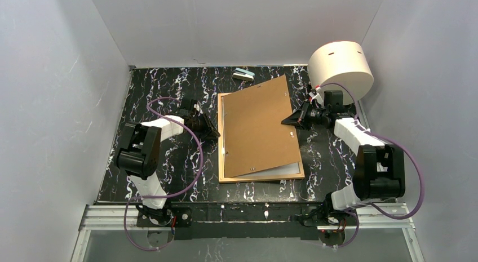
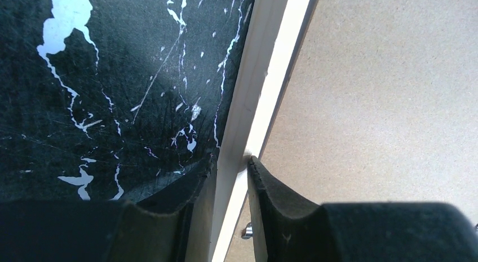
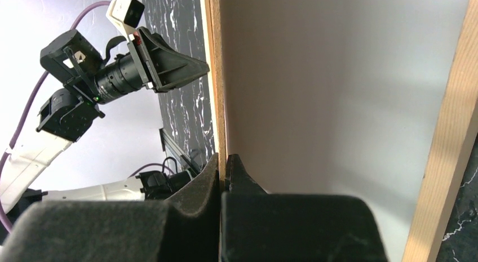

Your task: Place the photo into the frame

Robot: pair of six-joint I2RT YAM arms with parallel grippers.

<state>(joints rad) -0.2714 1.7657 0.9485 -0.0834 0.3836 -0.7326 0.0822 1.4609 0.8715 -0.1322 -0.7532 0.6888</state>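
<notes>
The frame [image 1: 221, 139], thin light wood, lies flat in the middle of the table. A brown backing board [image 1: 256, 127] rests on it at a slant, its right side raised. The photo [image 1: 277, 171] shows only as a white strip under the board's near edge. My left gripper [image 1: 214, 132] is shut on the frame's left rail [image 2: 243, 127], one finger on each side. My right gripper [image 1: 290, 120] is shut on the board's raised right edge [image 3: 217, 76]. In the right wrist view, the photo's white back [image 3: 361, 87] lies below the board, with the frame's rail [image 3: 445, 149] beside it.
A large white cylinder [image 1: 341, 67] stands at the back right, just behind my right arm. A small grey-and-white object [image 1: 243, 75] lies at the back edge beyond the frame. Grey walls close in on the left, back and right sides of the table.
</notes>
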